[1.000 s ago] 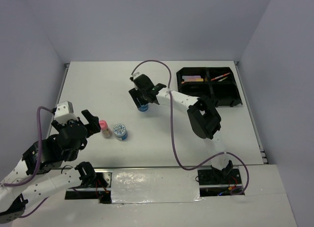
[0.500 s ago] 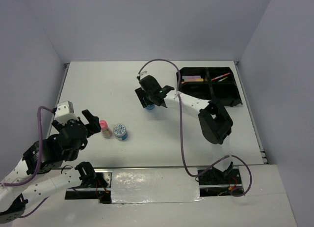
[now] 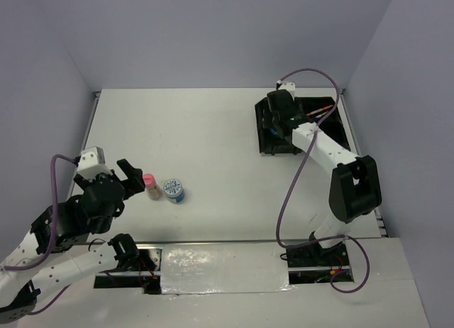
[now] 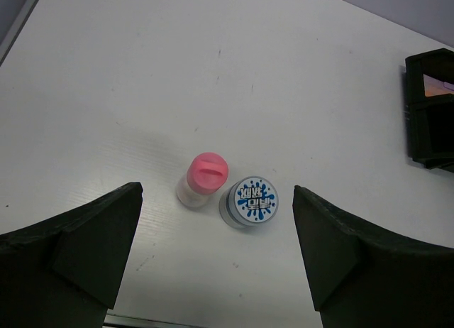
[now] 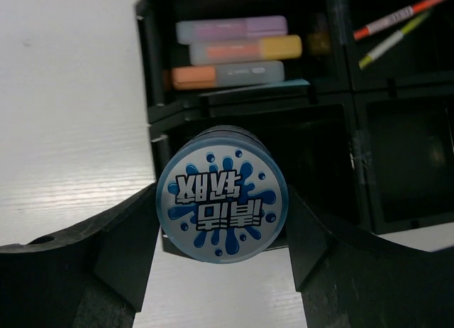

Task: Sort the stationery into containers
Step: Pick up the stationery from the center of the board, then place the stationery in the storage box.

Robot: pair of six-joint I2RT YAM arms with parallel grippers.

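Blue plastic with a splash-patterned lid, the held tub (image 5: pixel 221 197) sat between the two dark fingers of the right gripper (image 5: pixel 221 218), which pressed on its sides, so this pincer was closed on it. In the right wrist view the held tub hung over the near left compartment of the black tray (image 5: pixel 358 165), partly above the left wall of that compartment. I could not tell how high it was above the floor of the tray. The far left compartment held three markers (image 5: pixel 230 52), purple, yellow and orange, lying side by side, and the far right one held two thin pens (image 5: pixel 394 26).

On the near left part of the table (image 3: pixel 213 129), well apart from the black tray, the pink-capped bottle (image 4: pixel 208 175) stood upright. The second tub (image 4: pixel 248 201) was just beside it on the right, maybe touching. The left gripper (image 4: pixel 216 200) hovered near them with its fingers spread wide and held nothing.

I judged the step in hand to be the placing of the held tub into the black tray. The next move called, I think, for a small shift to the right so that the tub clears the wall, then a lowering and an opening of the fingers. After that, the pink-capped bottle and the second tub remained to be sorted
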